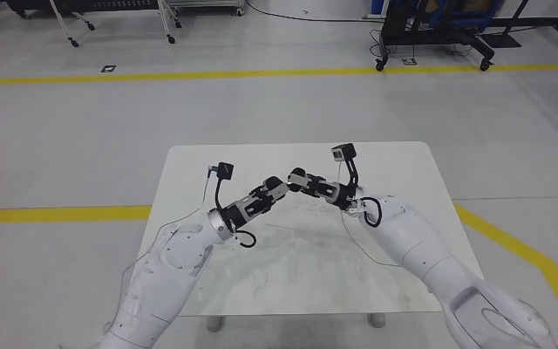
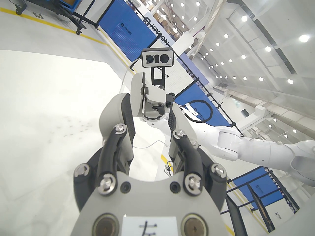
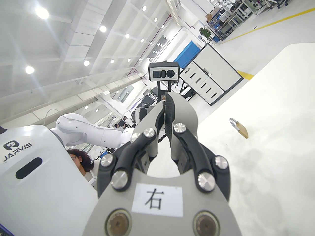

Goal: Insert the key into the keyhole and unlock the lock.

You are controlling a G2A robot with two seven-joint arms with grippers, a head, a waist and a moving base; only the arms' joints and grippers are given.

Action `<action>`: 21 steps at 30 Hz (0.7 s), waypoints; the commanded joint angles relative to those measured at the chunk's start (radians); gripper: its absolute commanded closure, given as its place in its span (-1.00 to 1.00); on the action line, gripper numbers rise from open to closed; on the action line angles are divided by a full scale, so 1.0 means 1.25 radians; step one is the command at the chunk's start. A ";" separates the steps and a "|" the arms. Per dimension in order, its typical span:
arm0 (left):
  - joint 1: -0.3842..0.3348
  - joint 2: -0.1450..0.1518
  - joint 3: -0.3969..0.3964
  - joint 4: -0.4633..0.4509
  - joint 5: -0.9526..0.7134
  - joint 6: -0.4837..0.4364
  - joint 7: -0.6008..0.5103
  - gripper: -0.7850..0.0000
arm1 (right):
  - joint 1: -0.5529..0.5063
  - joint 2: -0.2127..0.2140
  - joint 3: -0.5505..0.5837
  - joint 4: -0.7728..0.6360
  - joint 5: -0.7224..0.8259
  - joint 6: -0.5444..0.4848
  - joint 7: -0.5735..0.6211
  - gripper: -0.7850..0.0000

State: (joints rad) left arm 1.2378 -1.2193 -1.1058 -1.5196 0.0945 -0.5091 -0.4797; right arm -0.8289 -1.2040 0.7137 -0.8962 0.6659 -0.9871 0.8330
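Note:
A brass padlock with a silver shackle lies on its side on the white table, off to the side of my right gripper. That gripper is shut, pads pressed together; whether a thin key is pinched between them I cannot tell. My left gripper is partly open, its two fingers closing. The right gripper faces it tip to tip, just in front of the gap. In the top view the left gripper and right gripper almost meet above the middle of the table.
Thin cables trail over the tabletop beside both arms. Wheeled racks and stands sit on the floor beyond the far edge. A yellow floor line runs behind the table.

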 commanded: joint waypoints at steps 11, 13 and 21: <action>0.003 -0.001 -0.001 -0.003 0.008 0.021 0.014 0.61 | 0.008 0.001 -0.018 0.004 -0.002 -0.008 -0.008 1.00; 0.004 -0.001 -0.001 -0.004 0.009 0.023 0.015 0.63 | 0.009 0.002 -0.021 0.004 -0.003 -0.009 -0.009 1.00; 0.003 0.000 -0.001 -0.005 0.014 0.030 0.012 1.00 | 0.012 0.005 -0.030 0.005 -0.003 -0.014 -0.014 1.00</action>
State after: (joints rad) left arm 1.2424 -1.2199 -1.1073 -1.5260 0.1105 -0.4724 -0.4642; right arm -0.8143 -1.1984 0.6773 -0.8893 0.6602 -1.0047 0.8154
